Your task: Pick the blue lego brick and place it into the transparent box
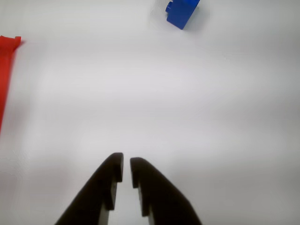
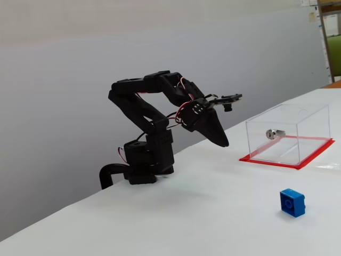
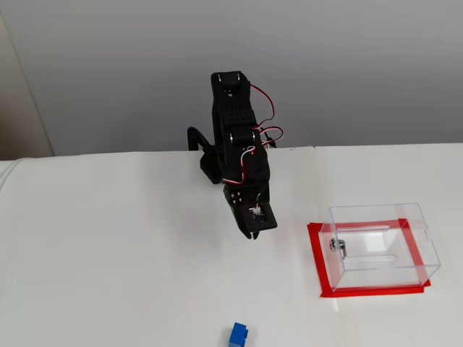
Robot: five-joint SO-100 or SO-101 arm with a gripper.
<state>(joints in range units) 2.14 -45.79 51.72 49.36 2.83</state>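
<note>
1. The black robot arm (image 2: 152,114) stands at the back edge of the white table (image 3: 108,253), clamped there at its base, and it is folded with the gripper (image 2: 224,143) pointing down and forward.
2. In the wrist view the gripper (image 1: 126,164) comes in from the bottom edge. Its two dark fingers (image 1: 101,187) are almost together, with only a thin slit between the tips, and nothing is between them. The gripper is closed and empty.
3. In a fixed view from the side the gripper tip hangs above the table and does not touch it.
4. The blue lego brick (image 2: 292,202) lies on the table, near the front edge, well apart from the gripper. One round stud is visible on its side face in this view.
5. In the wrist view the blue lego brick (image 1: 182,11) is at the top edge, a little to the right of the fingers' line, and partly cut by the frame.
6. In the other fixed view the blue lego brick (image 3: 238,334) is at the bottom edge, below the gripper (image 3: 255,233).
7. The transparent box (image 3: 380,242) stands on a red base (image 3: 365,291), to the right of the gripper in this view.
8. A small silver metal cylinder (image 3: 338,246) is seen inside the box, near its left wall.
9. In the wrist view a piece of the red base (image 1: 7,70) shows at the left edge.
</note>
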